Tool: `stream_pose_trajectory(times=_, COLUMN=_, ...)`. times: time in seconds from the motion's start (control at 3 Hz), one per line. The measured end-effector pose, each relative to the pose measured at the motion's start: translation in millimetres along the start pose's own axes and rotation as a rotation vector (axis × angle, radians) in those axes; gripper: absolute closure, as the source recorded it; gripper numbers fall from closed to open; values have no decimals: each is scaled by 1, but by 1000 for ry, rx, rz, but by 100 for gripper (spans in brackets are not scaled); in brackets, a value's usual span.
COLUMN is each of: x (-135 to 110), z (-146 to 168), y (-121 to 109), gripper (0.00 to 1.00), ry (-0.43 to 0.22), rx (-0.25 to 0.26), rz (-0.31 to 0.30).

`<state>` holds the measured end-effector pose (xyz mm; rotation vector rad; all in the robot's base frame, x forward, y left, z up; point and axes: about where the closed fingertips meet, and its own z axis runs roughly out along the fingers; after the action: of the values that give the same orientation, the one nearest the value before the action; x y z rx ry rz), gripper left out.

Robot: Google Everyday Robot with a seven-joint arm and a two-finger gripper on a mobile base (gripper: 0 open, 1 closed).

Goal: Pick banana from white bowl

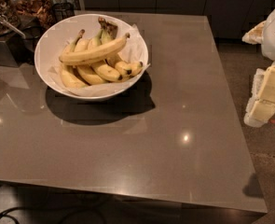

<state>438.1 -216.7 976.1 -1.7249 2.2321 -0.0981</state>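
The white bowl stands at the far left of the grey table, lined with crinkled white paper. The long, loose yellow banana lies across the top of the pile in it, stem end pointing right. Under it are several bananas joined at a dark brown crown and short black-tipped ones. My gripper is at the right edge of the view, off the table's right side and well away from the bowl, with white arm parts above it. It holds nothing that I can see.
Glass jars of snacks and a metal scoop stand behind and left of the bowl. A black mesh holder is at the back. The table's front edge runs across the bottom; floor shows at right.
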Motion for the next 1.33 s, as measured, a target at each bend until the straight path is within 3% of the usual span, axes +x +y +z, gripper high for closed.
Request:
stream_pose_trajectory(times=0.33, x=-2, z=-1, y=-1, gripper=0, ry=0, rx=4, rz=-7)
stream_pose_trajectory(times=0.67, x=-18, z=4, y=-2, gripper=0, ry=24, rx=-8, rz=-71)
stream_pose_trajectory(times=1.0, x=-41, z=11, y=-8, gripper=0, ry=75, rx=-3, rz=-188)
stream_pose_trajectory(times=1.33, x=-42, z=11, y=-10, gripper=0, ry=71, rx=1, rz=-186)
